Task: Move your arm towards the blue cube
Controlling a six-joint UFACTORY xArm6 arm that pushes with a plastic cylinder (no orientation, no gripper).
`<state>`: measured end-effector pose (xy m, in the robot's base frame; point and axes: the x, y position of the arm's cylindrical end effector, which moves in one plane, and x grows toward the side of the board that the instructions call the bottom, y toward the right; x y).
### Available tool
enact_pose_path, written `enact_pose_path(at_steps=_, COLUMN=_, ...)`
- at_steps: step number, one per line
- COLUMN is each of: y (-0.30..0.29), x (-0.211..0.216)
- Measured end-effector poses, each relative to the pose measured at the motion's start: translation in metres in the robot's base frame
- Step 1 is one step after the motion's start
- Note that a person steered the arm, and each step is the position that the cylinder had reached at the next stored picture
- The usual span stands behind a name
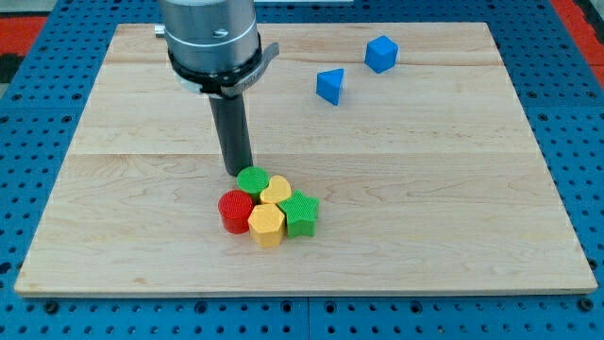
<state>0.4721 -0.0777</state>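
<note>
The blue cube (pixel 381 53) lies near the view's top right on the wooden board (pixel 425 189). A blue triangular block (pixel 330 85) lies just to its lower left. My tip (pixel 237 171) rests at the board's middle, touching or almost touching the upper left edge of a green round block (pixel 252 179). The blue cube is far off to the upper right of my tip.
A tight cluster sits below my tip: the green round block, a yellow heart block (pixel 276 192), a red cylinder (pixel 235 211), a yellow hexagonal block (pixel 267 225) and a green star block (pixel 302 212). Blue pegboard (pixel 585 113) surrounds the board.
</note>
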Motion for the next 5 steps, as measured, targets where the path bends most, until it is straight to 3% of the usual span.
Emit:
enact_pose_path(at_steps=1, y=0.000, x=0.009)
enact_pose_path(at_steps=3, y=0.002, x=-0.040)
enact_pose_path(at_steps=5, y=0.135, x=-0.071)
